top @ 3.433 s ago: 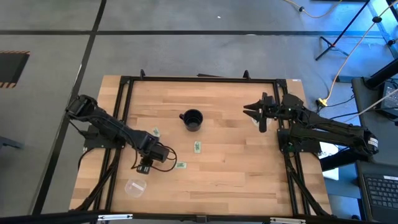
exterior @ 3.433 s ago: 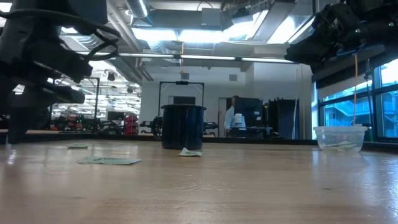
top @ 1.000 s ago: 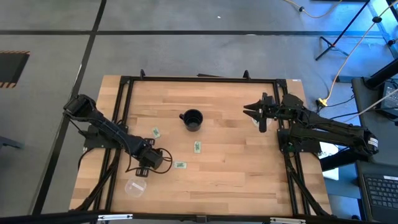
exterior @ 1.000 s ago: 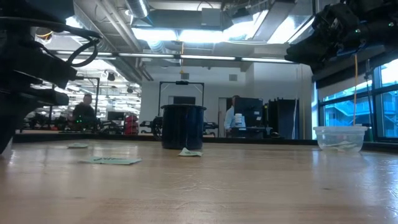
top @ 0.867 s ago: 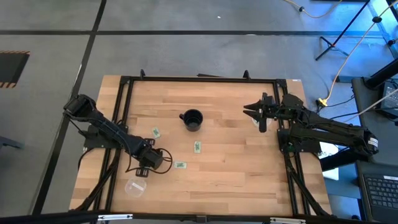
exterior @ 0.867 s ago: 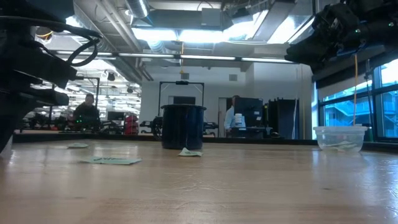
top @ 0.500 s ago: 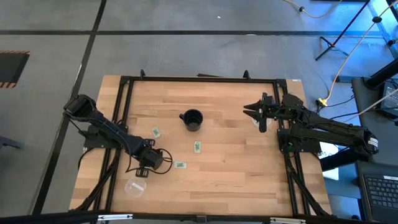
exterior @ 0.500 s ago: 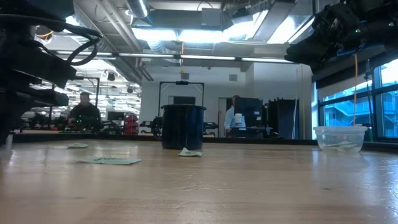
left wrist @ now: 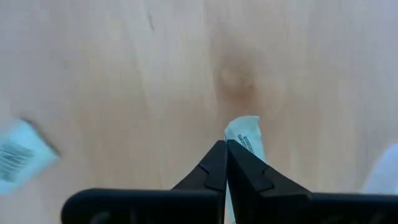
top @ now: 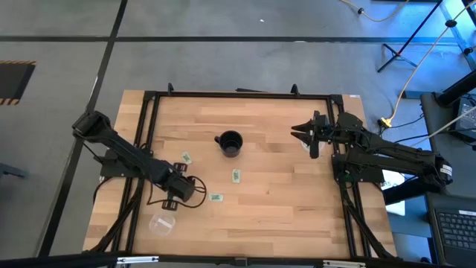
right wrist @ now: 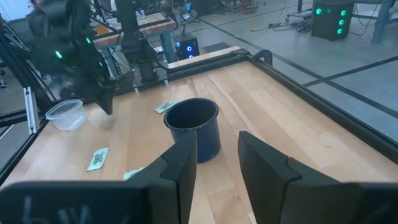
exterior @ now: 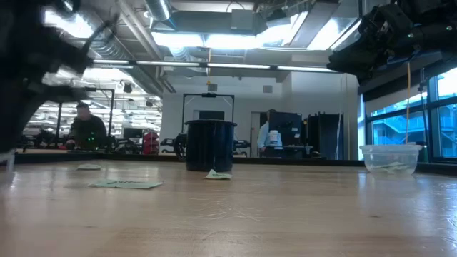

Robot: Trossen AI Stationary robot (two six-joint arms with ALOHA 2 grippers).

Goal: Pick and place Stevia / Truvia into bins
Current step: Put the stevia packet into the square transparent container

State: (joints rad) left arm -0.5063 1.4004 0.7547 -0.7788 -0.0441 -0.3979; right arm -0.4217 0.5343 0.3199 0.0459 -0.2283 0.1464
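The left gripper (left wrist: pixel 226 163) is closed on a sweetener packet (left wrist: pixel 245 138) above the tabletop (top: pixel 282 193), near the clear bin (top: pixel 161 222) at the front left. Three more packets (top: pixel 236 176) lie near the black cup (top: pixel 230 143). The right gripper (right wrist: pixel 216 163) hovers open at the right edge.

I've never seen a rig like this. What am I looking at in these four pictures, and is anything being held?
Two dark robot arms work at a wooden table. One camera looks down from above, one sits at tabletop height, and one rides on each wrist. The left gripper has its fingers shut on a pale green sweetener packet, near a clear bin. Loose packets and a black cup lie mid-table. The right gripper waits open at the table's right edge, holding nothing.
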